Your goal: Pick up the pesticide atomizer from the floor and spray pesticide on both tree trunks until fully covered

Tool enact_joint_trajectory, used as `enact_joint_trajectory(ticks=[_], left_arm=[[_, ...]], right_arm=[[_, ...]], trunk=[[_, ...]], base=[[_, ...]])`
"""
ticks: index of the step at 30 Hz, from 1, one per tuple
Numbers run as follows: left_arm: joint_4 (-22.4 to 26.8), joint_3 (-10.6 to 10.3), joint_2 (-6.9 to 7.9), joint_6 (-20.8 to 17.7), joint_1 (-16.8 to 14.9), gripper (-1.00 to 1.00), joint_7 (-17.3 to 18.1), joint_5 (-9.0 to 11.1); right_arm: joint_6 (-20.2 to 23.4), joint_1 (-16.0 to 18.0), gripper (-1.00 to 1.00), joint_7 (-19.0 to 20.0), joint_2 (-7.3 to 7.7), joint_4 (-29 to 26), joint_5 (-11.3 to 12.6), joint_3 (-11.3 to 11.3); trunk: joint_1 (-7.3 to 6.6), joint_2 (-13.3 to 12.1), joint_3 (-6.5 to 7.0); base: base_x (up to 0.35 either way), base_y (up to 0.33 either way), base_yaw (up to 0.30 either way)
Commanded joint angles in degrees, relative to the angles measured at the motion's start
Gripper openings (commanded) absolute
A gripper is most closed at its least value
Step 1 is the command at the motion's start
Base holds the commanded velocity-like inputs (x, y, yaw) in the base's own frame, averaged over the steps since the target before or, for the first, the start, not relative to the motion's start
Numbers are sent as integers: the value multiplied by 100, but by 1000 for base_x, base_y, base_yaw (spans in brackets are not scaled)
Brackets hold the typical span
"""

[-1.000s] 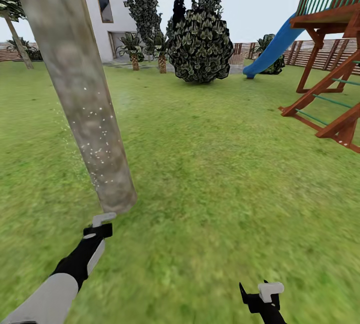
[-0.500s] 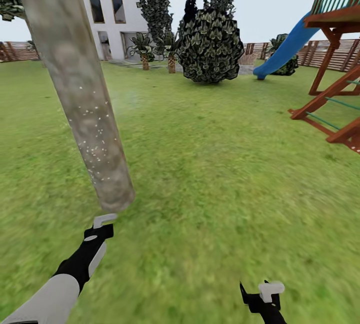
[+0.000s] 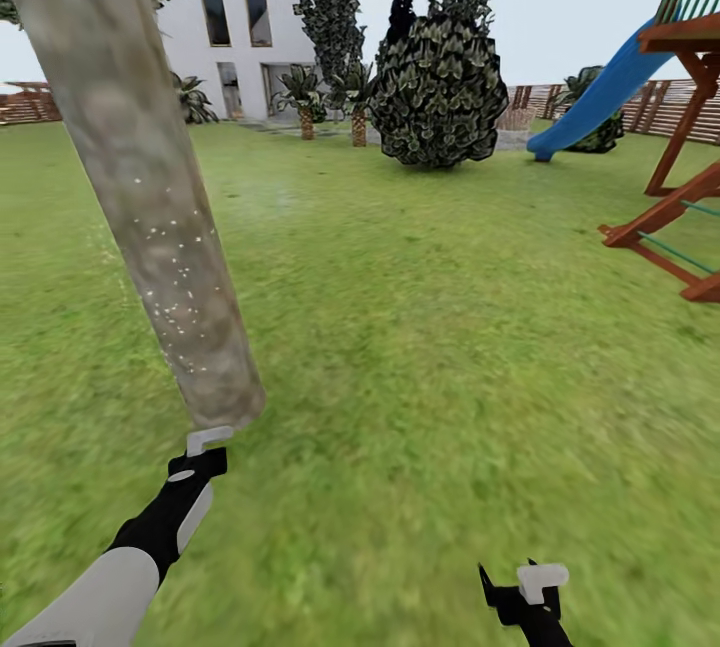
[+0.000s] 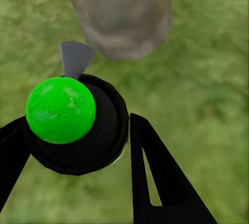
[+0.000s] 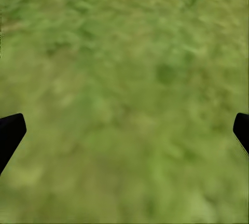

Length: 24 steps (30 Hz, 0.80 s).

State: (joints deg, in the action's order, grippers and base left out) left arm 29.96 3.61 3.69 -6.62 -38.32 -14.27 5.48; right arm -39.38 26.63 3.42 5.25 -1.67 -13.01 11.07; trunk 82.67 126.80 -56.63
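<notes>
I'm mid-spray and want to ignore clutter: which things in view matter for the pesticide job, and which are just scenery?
For the job:
- tree trunk, dotted with pesticide specks
- atomizer, green-topped, held in the left claw
- right claw, open over grass

Just scenery:
- round bush
- blue slide
- wooden play frame
- white house

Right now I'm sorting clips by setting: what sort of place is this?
A home back garden, most likely: a grass lawn running up to a white house, a wooden play frame with a blue slide, and a slatted fence behind. A thick tree trunk stands close by.
</notes>
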Motion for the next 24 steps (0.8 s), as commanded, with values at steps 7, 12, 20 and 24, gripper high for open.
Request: enact_joint_trajectory(ticks=[7,12,20,24], left_arm=[[1,16,12,-10,0,-100,-2,-18],[1,25,17,-14,0,-100,-5,-10],[3,27,18,-22,0,-100,-5,-20],[9,34,27,-23,0,-100,-5,-20]], right_arm=[[0,0,100,1,-1,0,0,0],[0,0,100,1,-2,0,0,0],[0,0,100,1,-3,0,0,0],[0,0,100,1,-1,0,0,0]], trunk=[[0,0,-12],[0,0,-14],[0,0,-14],[0,0,-14]], base=[[231,-187,268],[175,-194,271],[158,-195,273],[149,-196,86]])
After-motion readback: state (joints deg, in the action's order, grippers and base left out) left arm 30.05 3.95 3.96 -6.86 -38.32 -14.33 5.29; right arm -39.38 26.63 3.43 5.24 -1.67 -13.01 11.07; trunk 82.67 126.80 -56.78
